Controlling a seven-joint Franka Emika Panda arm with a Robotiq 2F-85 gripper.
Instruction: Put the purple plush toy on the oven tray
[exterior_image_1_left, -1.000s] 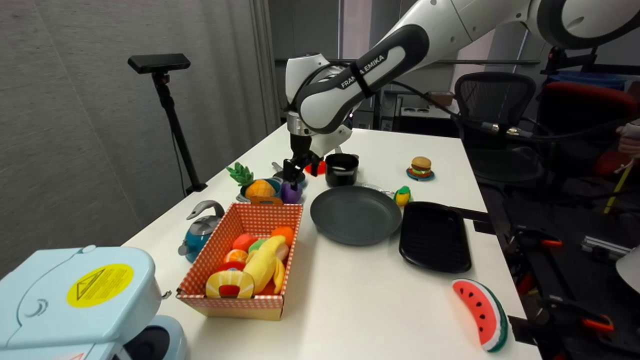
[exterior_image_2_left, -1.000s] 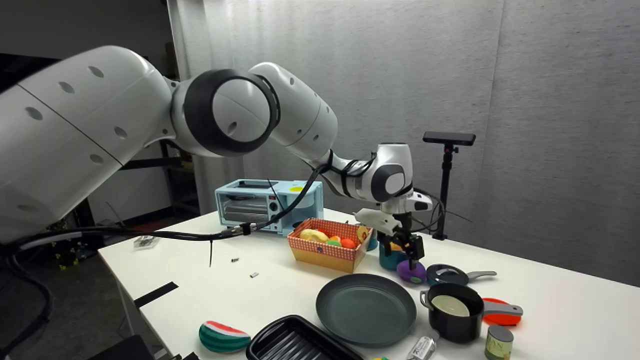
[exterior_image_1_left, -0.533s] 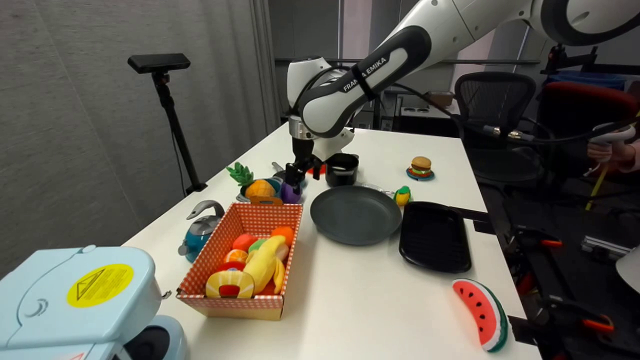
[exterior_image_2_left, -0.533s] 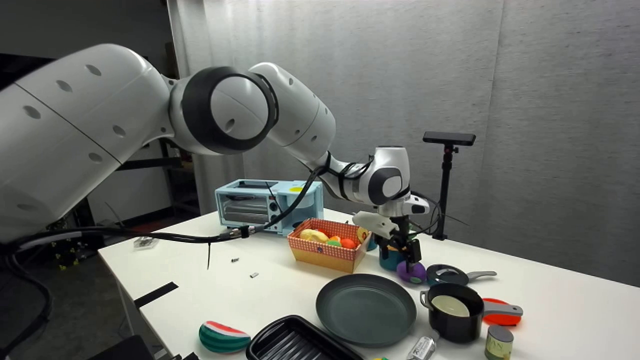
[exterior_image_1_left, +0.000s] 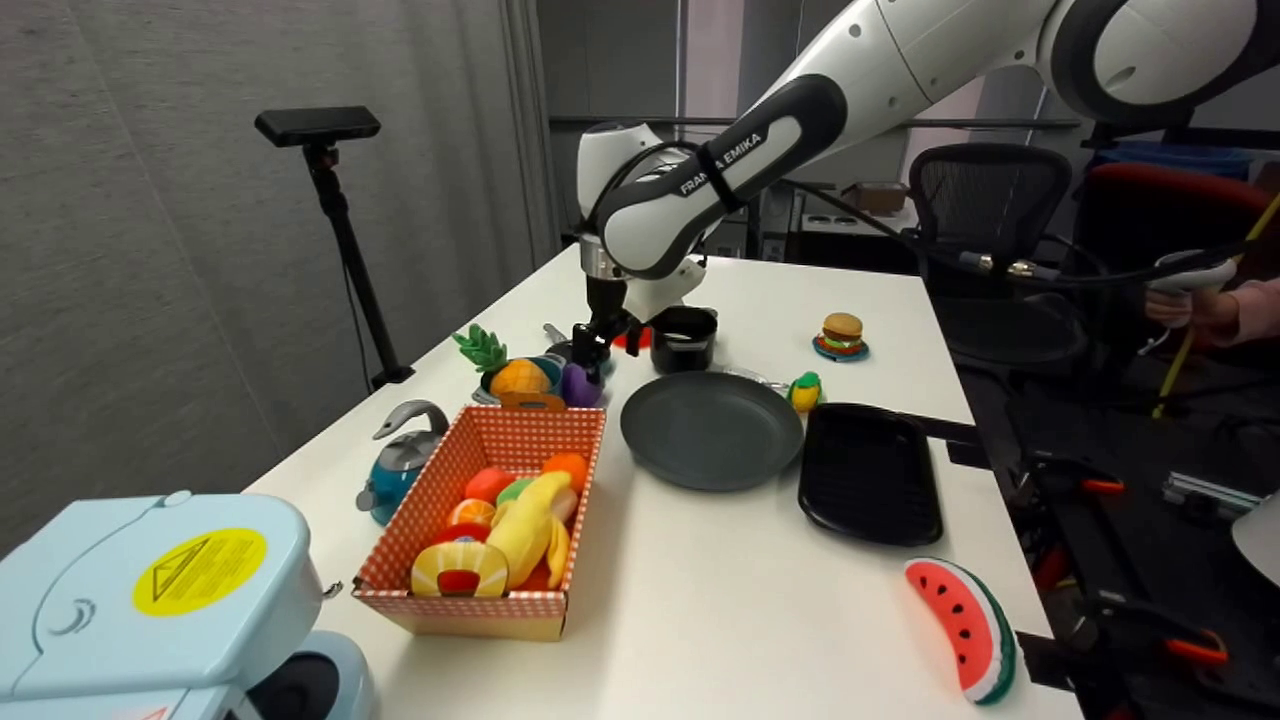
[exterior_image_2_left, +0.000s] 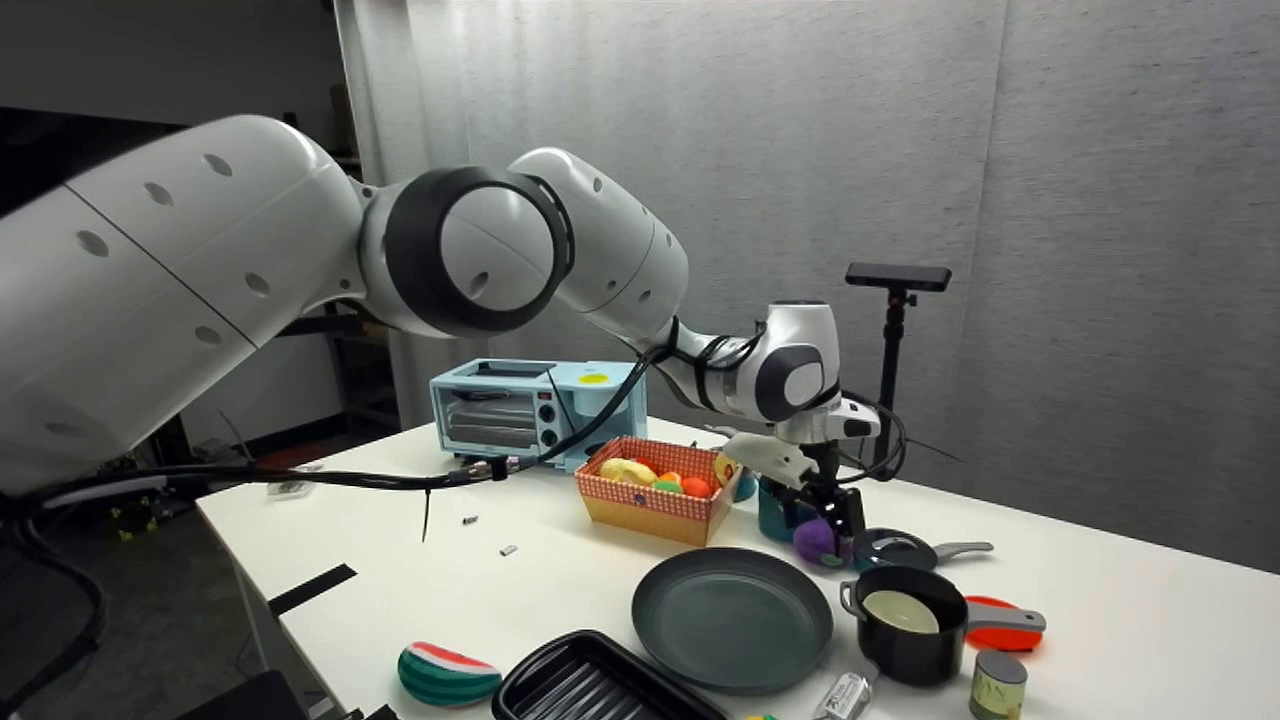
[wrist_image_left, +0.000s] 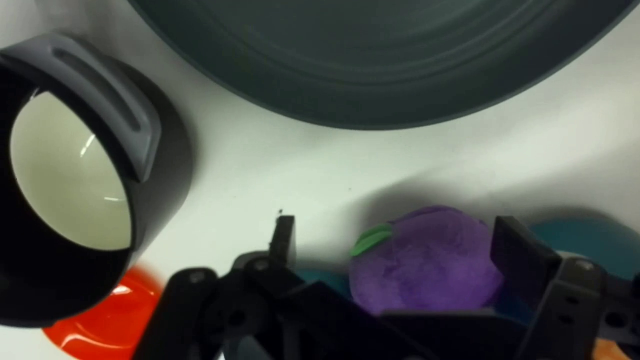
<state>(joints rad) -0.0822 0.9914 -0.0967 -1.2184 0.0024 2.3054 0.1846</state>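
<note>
Bottom centre in an exterior view lies the flat black rectangular tray (exterior_image_2_left: 600, 686); farther off, right of centre, sits the rounded purple plush toy (exterior_image_2_left: 814, 543); the wrist view shows it between the spread jaws of the black gripper (wrist_image_left: 400, 235).

The white arm (exterior_image_2_left: 497, 248) is ringed in charcoal, dotted with grey caps (exterior_image_2_left: 257, 284), lettered "EMIKA" (exterior_image_1_left: 742, 149), strung with black cable (exterior_image_2_left: 350, 479) and tipped by a black gripper (wrist_image_left: 397, 242).

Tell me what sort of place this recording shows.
Likely a lab or office: there's a mesh chair and a device-topped stand. The table is laid out like a play kitchen, with a toy burger.
</note>
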